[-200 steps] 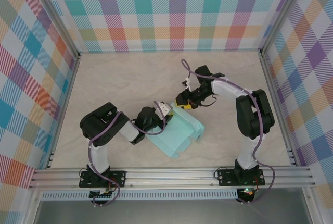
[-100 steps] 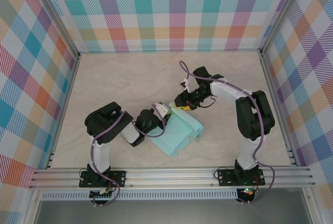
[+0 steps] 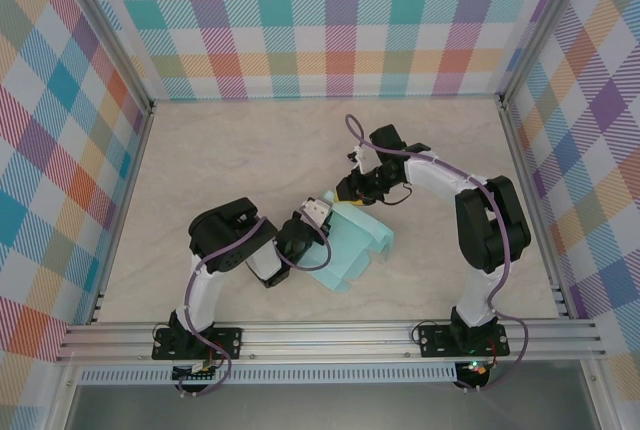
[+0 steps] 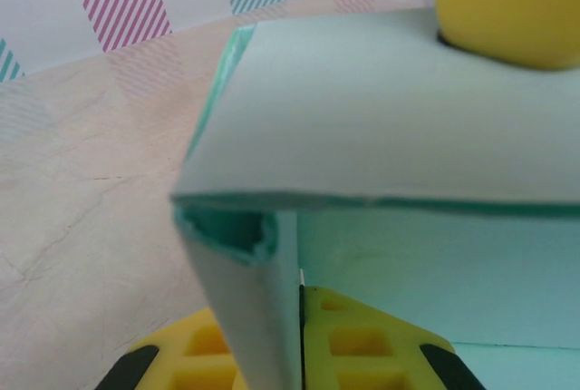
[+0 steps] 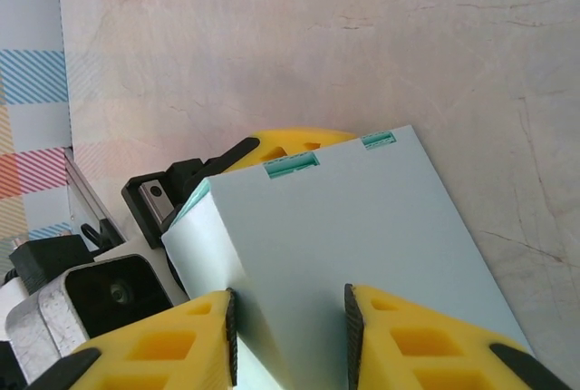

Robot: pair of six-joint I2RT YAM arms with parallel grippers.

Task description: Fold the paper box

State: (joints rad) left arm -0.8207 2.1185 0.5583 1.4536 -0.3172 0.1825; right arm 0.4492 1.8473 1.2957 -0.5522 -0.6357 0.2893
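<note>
The paper box [image 3: 352, 250] is pale aqua card, partly folded, lying mid-table between the two arms. My left gripper [image 3: 320, 212] is at its far-left corner, shut on an upright folded flap [image 4: 263, 308] that is pinched between the yellow fingers [image 4: 362, 345]. A wide panel [image 4: 381, 109] bends over above that flap. My right gripper [image 3: 352, 190] is at the box's far edge, jaws apart, straddling the top panel [image 5: 362, 227] where it folds into a side wall [image 5: 204, 240]. One right finger [image 4: 507, 4] rests on the panel. The left gripper's yellow tip [image 5: 290, 143] pokes out behind the box.
The beige table [image 3: 230, 160] is walled by plaid panels [image 3: 320, 20] on three sides, with an aluminium rail [image 3: 330, 335] along the near edge. Open tabletop lies behind and left of the box.
The left arm has swung right, turning its gripper and the flap it holds. The right jaws have narrowed over the far panel.
</note>
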